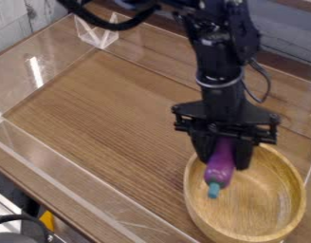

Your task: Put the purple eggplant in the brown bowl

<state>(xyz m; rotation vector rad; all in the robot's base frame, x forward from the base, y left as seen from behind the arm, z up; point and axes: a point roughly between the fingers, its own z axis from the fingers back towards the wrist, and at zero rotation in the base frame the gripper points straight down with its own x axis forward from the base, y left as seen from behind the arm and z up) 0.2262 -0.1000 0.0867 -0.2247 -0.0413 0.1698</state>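
wooden surface [101,123] with diagonal grain, round light tan bowl [287,213] resting directly on it near the front edge, white wire-like object [100,30] standing well apart from the bowl

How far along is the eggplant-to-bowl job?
Done: the purple eggplant is picked up, and it shows against the inside of the brown bowl, teal tip pointing down.
In hand: the jaws are closed on its upper part, apparently carrying it over the bowl.
Left: lower it if needed, open the jaws and back off. Clearance to the bowl's floor can't be judged from this view.
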